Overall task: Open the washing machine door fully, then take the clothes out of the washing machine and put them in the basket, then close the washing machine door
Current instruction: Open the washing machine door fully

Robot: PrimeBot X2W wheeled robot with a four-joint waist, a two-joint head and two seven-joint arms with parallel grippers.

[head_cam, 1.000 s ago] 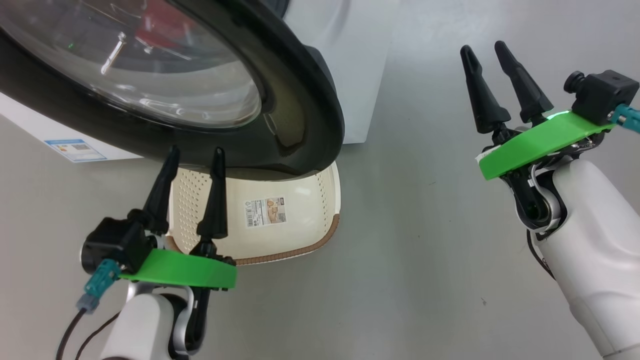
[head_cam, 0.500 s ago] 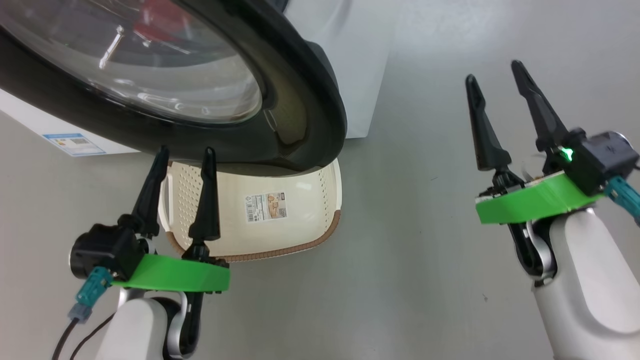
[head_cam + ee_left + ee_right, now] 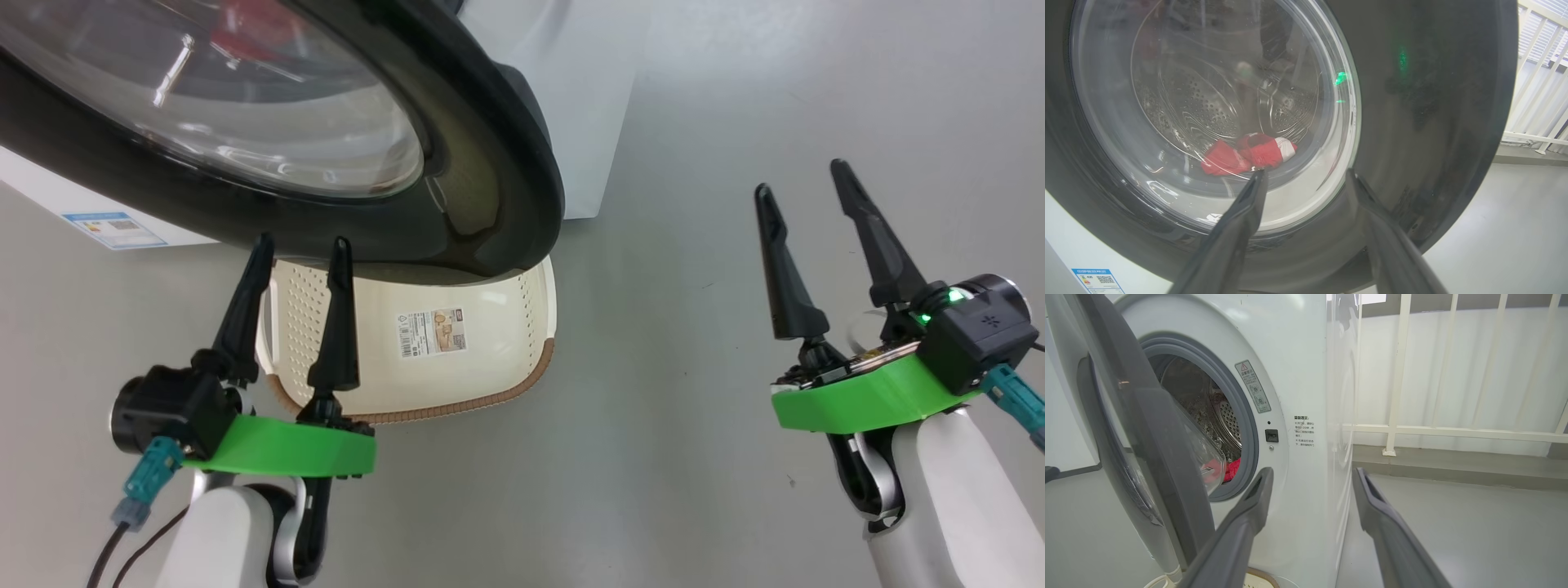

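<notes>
"Glossy black-rimmed glass door (image 3: 490, 163), ajar, overhangs cream perforated basket (image 3: 506, 343); red clothes (image 3: 1249, 153) lie inside white washing machine (image 3: 1306, 375)."

"Wide open, empty: left gripper (image 3: 303, 239), right gripper (image 3: 800, 175). Fingers may skid off that slick rim."

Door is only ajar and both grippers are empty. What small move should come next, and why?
Probably bring the right gripper to the free edge of the washing machine door and swing it wider: it is only partly open, overhangs the basket, and the clothes lie in the drum.
</notes>
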